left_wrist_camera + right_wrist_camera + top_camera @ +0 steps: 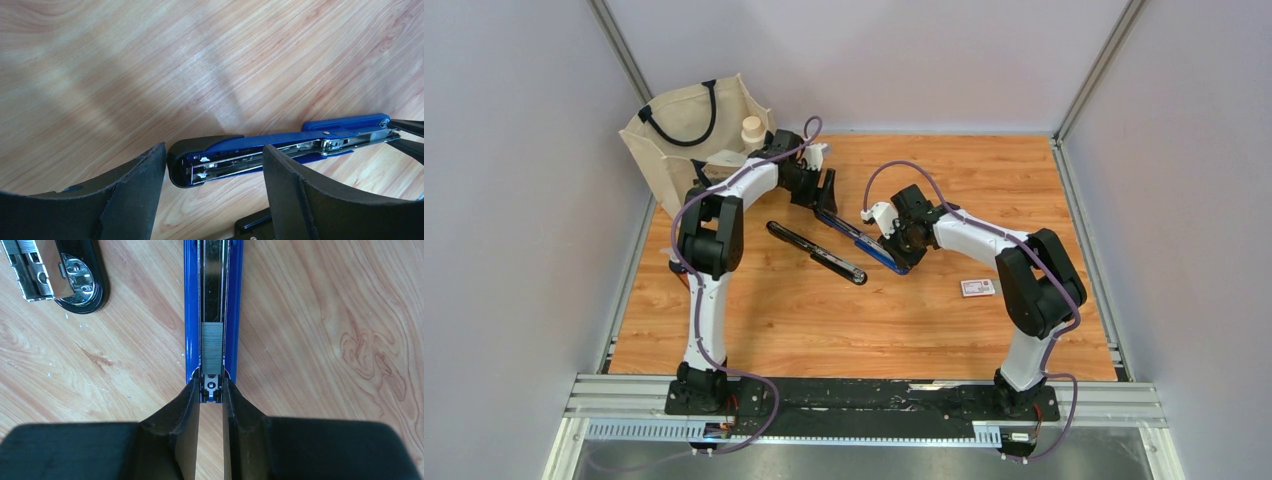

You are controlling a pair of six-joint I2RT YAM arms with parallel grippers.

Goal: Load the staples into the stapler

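A cream tote bag (674, 165) stands behind the left claw (827, 195), with a pale capped bottle (752, 130) poking from its mouth. The blue stapler (864, 240) lies opened out on the wooden surface (874, 330), stretched from one claw to the other. Its metal channel holds a short grey strip of staples (212, 346), just ahead of the right claw (211, 386). That claw is pressed narrow, pinching the channel's front end. The left claw is spread wide, its fingers (135, 195) straddling the stapler's black front tip without clearly touching it. The small white staple box (978, 288) lies to the right of the right claw, near that arm's elbow; what it holds cannot be told. Only the right wrist view shows the strip in the channel; only the overhead view shows bag and box. A black stapler (816, 252) lies near the left claw, beside the blue one.
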